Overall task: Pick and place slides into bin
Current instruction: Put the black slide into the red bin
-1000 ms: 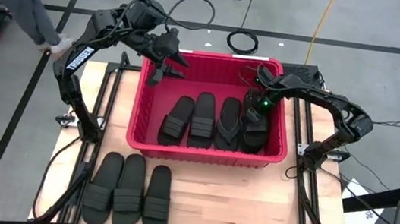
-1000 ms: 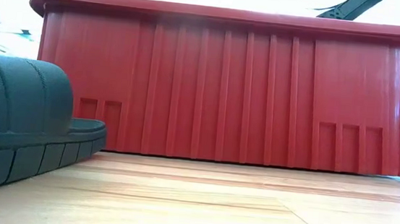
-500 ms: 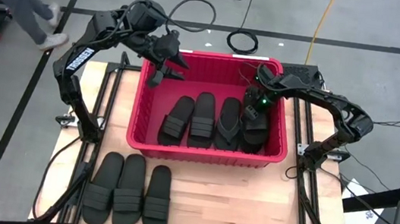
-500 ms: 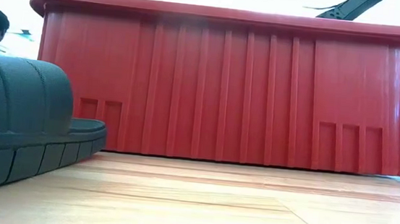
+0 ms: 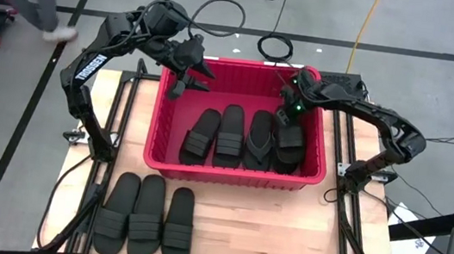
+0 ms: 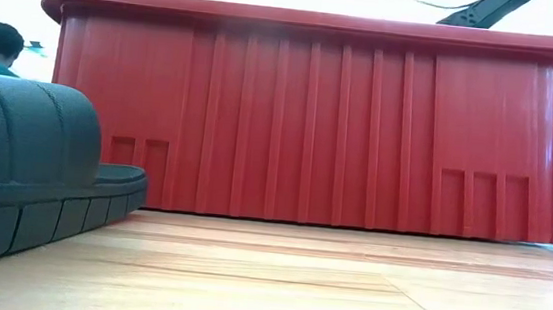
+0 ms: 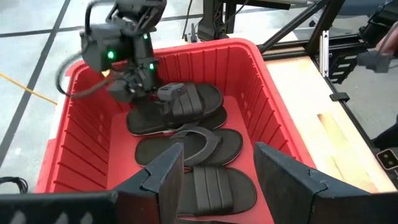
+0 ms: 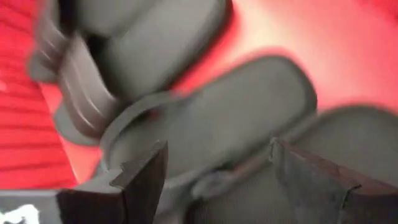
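Seven matte black sandals (image 5: 147, 219), ribbed straps on all but one.

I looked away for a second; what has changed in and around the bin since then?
The right gripper, jaws open and empty, has pulled back toward the far wall of the red plastic crate, off the black rubber sandals stacked at its right end. The left gripper, the crate and the three sandals on the table stayed put.

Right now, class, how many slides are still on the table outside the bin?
3: side by side in a row at the table's front left, left, middle, right. None looks hidden.
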Controlling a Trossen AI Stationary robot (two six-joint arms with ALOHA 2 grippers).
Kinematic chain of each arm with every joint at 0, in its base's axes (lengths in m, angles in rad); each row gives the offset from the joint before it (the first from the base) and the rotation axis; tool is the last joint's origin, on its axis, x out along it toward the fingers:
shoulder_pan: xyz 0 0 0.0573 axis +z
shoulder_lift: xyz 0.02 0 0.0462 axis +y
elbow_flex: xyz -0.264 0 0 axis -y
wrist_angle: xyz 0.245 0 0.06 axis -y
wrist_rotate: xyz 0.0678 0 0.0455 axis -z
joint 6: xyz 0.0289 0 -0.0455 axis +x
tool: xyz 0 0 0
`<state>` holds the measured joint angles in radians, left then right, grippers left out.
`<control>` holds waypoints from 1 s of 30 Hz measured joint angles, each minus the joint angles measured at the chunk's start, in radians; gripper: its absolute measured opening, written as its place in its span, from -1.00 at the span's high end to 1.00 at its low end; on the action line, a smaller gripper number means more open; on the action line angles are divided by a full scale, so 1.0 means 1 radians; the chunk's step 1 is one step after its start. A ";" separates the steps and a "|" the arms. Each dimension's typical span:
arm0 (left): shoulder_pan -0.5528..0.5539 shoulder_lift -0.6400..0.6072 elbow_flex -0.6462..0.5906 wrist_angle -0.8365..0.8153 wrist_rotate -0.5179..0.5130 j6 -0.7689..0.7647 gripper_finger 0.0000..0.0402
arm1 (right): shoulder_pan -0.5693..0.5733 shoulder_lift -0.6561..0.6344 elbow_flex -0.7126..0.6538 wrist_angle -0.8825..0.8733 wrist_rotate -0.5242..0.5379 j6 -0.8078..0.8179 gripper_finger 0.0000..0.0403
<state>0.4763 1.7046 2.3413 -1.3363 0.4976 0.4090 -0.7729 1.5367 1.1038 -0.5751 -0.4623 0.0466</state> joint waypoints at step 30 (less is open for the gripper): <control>-0.127 -0.301 0.001 0.117 -0.055 -0.109 0.96 | 0.087 -0.836 0.069 0.008 -0.036 0.061 0.94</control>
<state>0.3490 1.4037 2.3421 -1.2189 0.4428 0.3002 -0.6860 0.7004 1.1728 -0.5666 -0.4980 0.1072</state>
